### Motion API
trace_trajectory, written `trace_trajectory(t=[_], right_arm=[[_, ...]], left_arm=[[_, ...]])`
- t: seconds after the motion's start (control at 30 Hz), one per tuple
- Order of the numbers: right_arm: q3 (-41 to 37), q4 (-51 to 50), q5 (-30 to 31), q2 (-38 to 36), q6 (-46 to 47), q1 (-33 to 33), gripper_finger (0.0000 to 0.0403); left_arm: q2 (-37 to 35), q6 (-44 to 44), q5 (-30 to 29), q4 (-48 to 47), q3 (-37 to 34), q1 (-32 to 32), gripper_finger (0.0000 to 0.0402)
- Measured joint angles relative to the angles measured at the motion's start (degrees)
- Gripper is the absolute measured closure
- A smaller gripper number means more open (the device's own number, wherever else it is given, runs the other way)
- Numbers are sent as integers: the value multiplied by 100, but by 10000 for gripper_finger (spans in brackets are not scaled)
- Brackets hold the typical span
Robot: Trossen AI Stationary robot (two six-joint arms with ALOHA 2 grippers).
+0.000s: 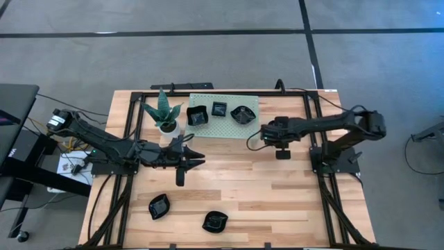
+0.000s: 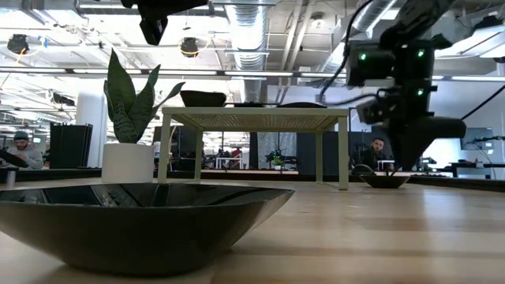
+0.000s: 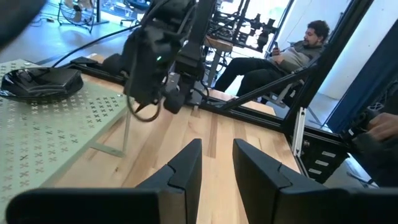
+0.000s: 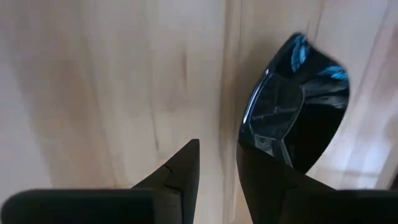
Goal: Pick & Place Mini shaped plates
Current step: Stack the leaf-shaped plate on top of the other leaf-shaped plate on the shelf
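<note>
Three mini shaped plates, glossy black (image 1: 197,116) (image 1: 219,110) (image 1: 242,114), sit on the pale green perforated stand (image 1: 223,128). Two more (image 1: 159,206) (image 1: 215,221) lie on the wooden table near its front edge. Another (image 4: 295,102) (image 2: 385,180) rests on the table by the stand's right end. My right gripper (image 4: 217,168) (image 1: 263,132) points down just over it, open, one finger in front of its rim. My left gripper (image 3: 217,168) (image 1: 198,161) hangs level and open left of centre, holding nothing.
A small potted plant (image 1: 165,114) stands at the stand's left end, close to my left arm. The stand's legs (image 2: 343,154) leave room beneath its top. Black rails (image 1: 208,92) edge the table. People sit beyond the table (image 3: 292,53).
</note>
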Motion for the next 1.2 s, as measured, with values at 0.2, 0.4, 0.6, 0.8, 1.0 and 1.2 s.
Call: trace_trajectory(t=[0.2,0.4,0.6,0.8,1.0,1.2], right_arm=[[0,143,21,441,-153,-367,302],[0,369,173,690,-305,-648,302],[0,435,279,755,-449,-782,321],[2,258,290,766,-450,-774,395],[179,-698,128,714,-7,-505,398],[637,-1891,52,325,854,85,400]], left_arm=[[0,0,0,4,0,0,309],[0,0,-1,4,0,0,309],[0,0,1,-2,0,-4,309],[0,0,1,-36,0,-4,309],[0,0,3,-39,0,-22,309],[0,0,3,-45,0,-22,309]])
